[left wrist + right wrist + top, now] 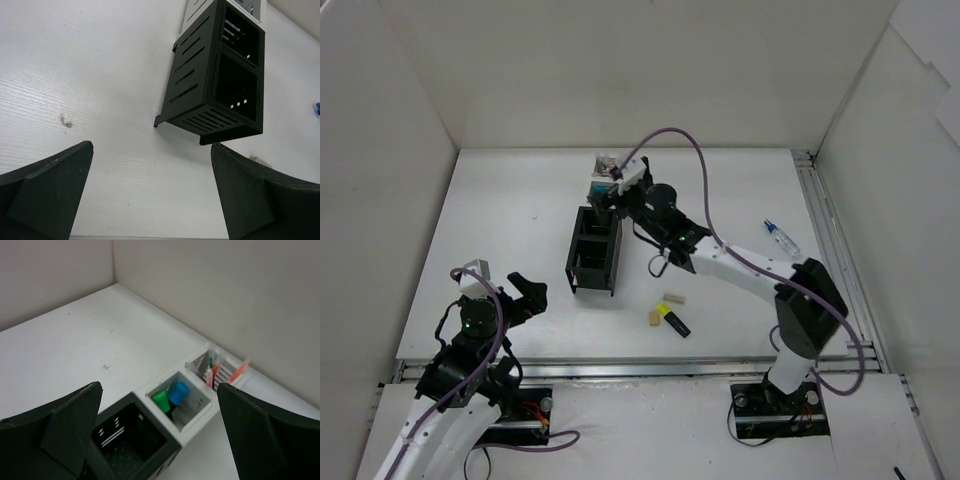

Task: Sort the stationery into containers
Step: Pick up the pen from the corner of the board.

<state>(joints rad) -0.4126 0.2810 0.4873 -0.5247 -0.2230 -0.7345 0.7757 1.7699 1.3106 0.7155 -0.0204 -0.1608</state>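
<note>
The containers (593, 256) stand in a row mid-table: two black boxes near, two white ones far. In the right wrist view, the near white box (196, 412) holds a green-capped (161, 401) and a blue-capped highlighter (177, 392). The far white box (200, 361) holds red pens (215, 371). The black box (131, 441) looks empty. My right gripper (603, 203) (159, 395) hovers open and empty above the row. A yellow-capped highlighter (672, 320) and two beige erasers (673, 298) (654, 317) lie right of the row. My left gripper (528, 293) (152, 150) is open and empty, left of the black boxes (220, 85).
A clear marker with a blue cap (782, 237) lies at the right near the metal rail (830, 250). White walls enclose the table on three sides. A small dark smudge (65, 121) marks the table left of the boxes.
</note>
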